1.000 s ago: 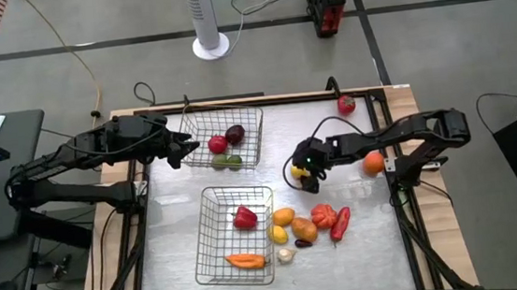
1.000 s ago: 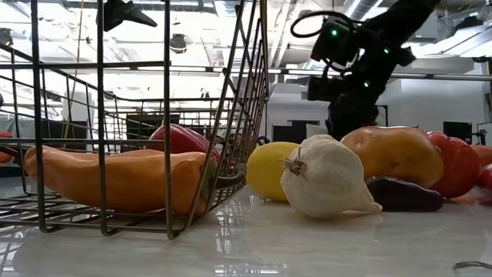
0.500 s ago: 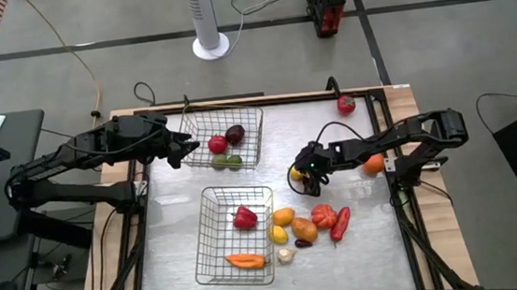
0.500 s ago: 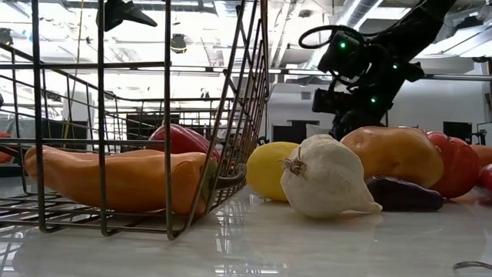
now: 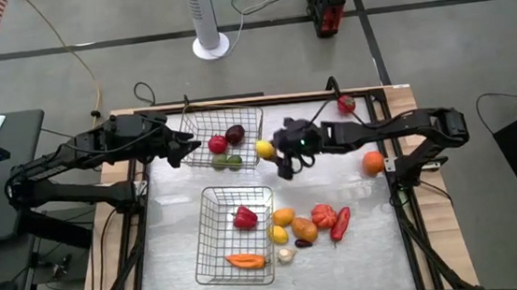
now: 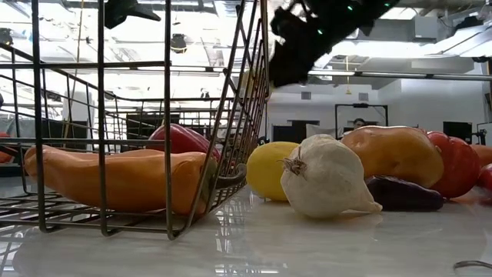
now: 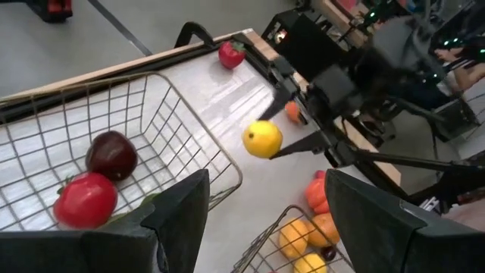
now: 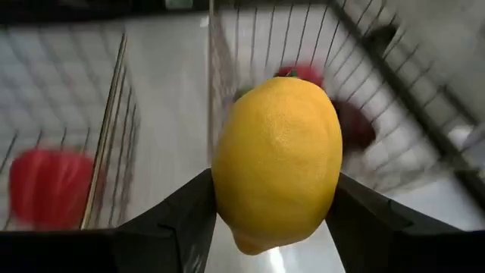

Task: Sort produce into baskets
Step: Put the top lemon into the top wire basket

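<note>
The lemon [image 5: 264,148] is up off the surface [image 5: 344,260], clamped between the right gripper [image 5: 272,150] fingers [image 8: 189,220], just beside the right wall of the far basket [image 5: 226,137]. From the right wrist view it fills the middle of the shot, with that basket's mesh right behind it.

Around it: the right arm reaches leftward across the middle of the surface. An orange [image 5: 374,162] sits on its own near the right edge, and a red strawberry-looking piece [image 5: 346,104] lies at the far right corner. Near the front there's a loose cluster just right of the near basket [image 5: 237,234]: a yellow piece [image 5: 279,234], two orange ones [image 5: 285,217], a red tomato-ish one [image 5: 324,216], a long red pepper [image 5: 341,222], a small dark piece [image 5: 302,243] and a garlic bulb [image 5: 286,254]. Nothing lies between the lemon and the far basket except the wire wall itself.

Far basket holds a dark plum [image 5: 235,134], a red round fruit [image 5: 218,146] and two green pieces [image 5: 228,161]. Near basket has a red pepper [image 5: 245,218] and an orange carrot-like piece [image 5: 245,260].

The left gripper [image 5: 188,149] hangs at the far basket's left side, fingers [image 7: 178,208] apart and nothing between them.

Beyond the surface on the floor: a white fan base [image 5: 211,46] and a red and black box [image 5: 326,3]. No writing I can actually read anywhere.
</note>
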